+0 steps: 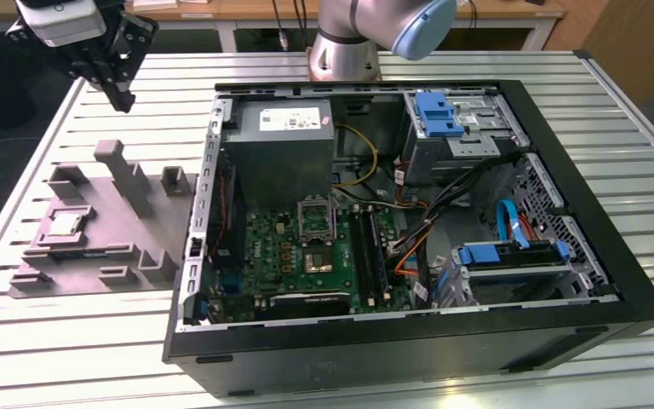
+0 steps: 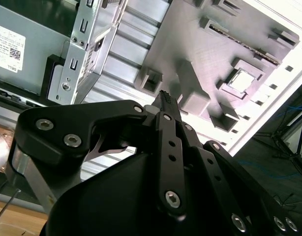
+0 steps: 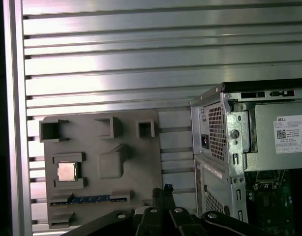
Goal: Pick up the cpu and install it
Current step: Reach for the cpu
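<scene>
Pincer (image 1: 125,102) shut and empty: my two fingers were drawn together to a point with nothing between them, as both wrist views showed it (image 2: 164,94) (image 3: 166,188). I hung high over the slatted aluminium table (image 1: 100,341) at the exterior view's left, with my wrist tipped so the fingers pointed down and a little towards the grey moulded holder (image 1: 134,213) lying on the slats below.

The cpu (image 1: 65,224) sat flat in a square pocket of that holder, metal top upward, well apart from my fingertips; it showed in both wrist views (image 2: 241,80) (image 3: 66,171). I judged it light, thin and stiff, with a smooth top that would give no purchase. Its underside I took to be delicate, so two opposite edges seemed the only fair place to grip. The pocket's low walls hugged it closely, with gaps in places where fingers might reach down. Any squeeze would have to be gentle and level.

Beyond the holder stood the open computer case (image 1: 531,111), just beside it. Inside, past the grey power-supply box (image 1: 285,145), the silver-framed socket (image 1: 316,217) lay on the green board, empty as far as I could judge.
</scene>
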Controlling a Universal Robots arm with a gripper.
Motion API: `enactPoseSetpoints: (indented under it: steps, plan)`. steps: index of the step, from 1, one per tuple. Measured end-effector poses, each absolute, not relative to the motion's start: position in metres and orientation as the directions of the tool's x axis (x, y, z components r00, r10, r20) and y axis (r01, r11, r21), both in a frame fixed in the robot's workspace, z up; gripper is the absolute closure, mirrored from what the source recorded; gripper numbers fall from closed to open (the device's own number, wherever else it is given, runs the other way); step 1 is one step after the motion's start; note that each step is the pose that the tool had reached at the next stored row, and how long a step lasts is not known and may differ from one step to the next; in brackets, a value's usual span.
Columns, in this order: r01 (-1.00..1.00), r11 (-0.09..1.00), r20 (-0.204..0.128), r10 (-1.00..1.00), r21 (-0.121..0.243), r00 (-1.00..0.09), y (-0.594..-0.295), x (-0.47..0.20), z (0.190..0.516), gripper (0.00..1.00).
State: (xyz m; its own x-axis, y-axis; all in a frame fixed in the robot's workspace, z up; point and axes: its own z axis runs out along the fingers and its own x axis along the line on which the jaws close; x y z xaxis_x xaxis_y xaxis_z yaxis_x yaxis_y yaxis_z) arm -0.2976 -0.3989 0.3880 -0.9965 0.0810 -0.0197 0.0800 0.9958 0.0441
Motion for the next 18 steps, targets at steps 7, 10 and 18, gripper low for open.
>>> enactPoseSetpoints:
  steps: [7, 10, 18]
  plan:
    - [0.080, 0.996, -0.020, 0.081, 0.044, -0.997, -0.3989, -0.2991, 0.3880, 0.89]
    - [0.080, 0.996, -0.020, 0.081, 0.044, -0.997, -0.3989, -0.3014, 0.3880, 0.89]
    - [0.080, 0.996, -0.020, 0.081, 0.044, -0.997, -0.3989, -0.3047, 0.3879, 0.89]
